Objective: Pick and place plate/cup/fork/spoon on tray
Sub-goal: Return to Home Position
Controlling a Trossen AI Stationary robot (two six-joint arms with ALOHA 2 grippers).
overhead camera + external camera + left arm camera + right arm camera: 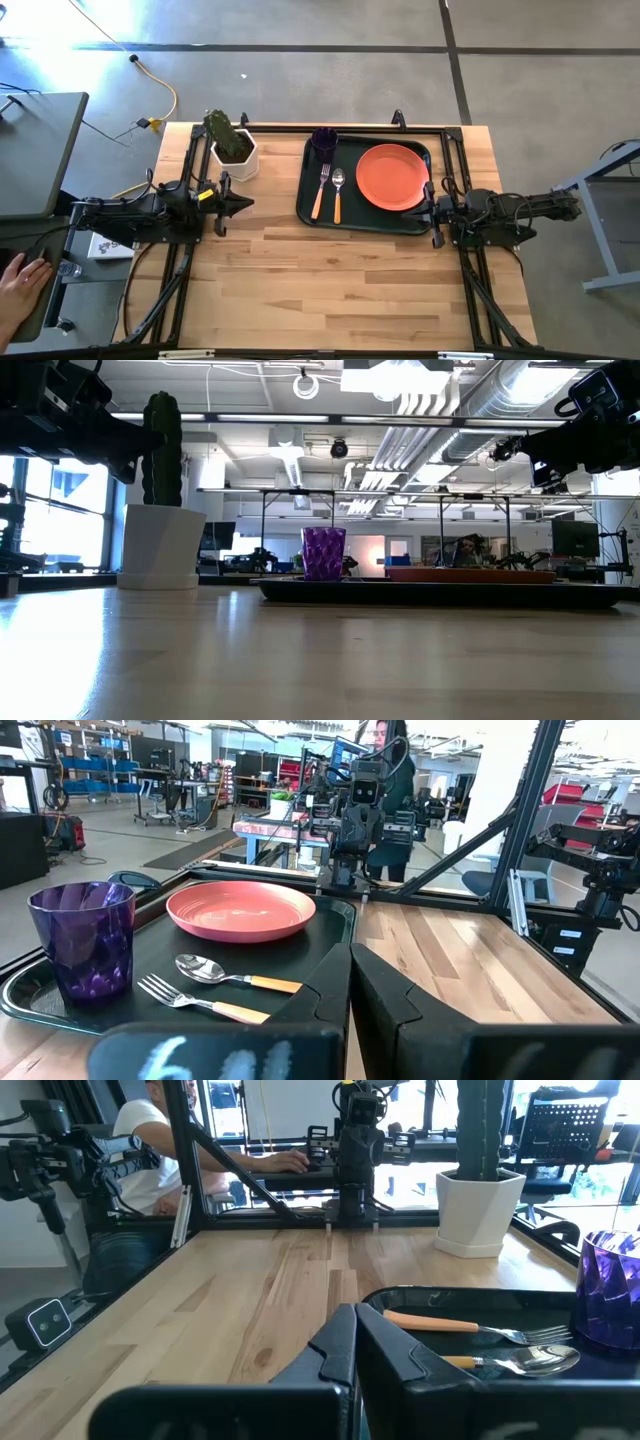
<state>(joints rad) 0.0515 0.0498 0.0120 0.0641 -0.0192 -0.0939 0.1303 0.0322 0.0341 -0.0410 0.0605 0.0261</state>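
You have all four pieces on the tray (305, 205) already: the plate (392, 177) sits at its right end, the cup (323, 139) stands upright in the far left corner, and the fork (321, 190) and spoon (338, 193) lie side by side between them, handles toward the near rim, apart from each other and from the plate. Judged from this, the placing looks finished and little is left but to keep clear. The left gripper (232, 203) is held well above bare table just left of the tray, fingers pressed together and holding nothing; the right gripper (432, 213) sits well above the tray's right near corner, fingers likewise closed and empty. Your main risk is on the right: that gripper is well above the rim and the plate's edge, so a careless move down could nudge the tray or tip the plate and scatter the cutlery. On the left, a low forward reach would meet the tray's short side, and a sweep toward the far edge could knock the cactus pot (234, 157). The cup, light and tall, would topple first if the tray is jolted. Count: one tray, one plate, one cup, one fork, one spoon, one cactus pot, two grippers. A person's hand (20, 280) rests on a desk well off the table, left.
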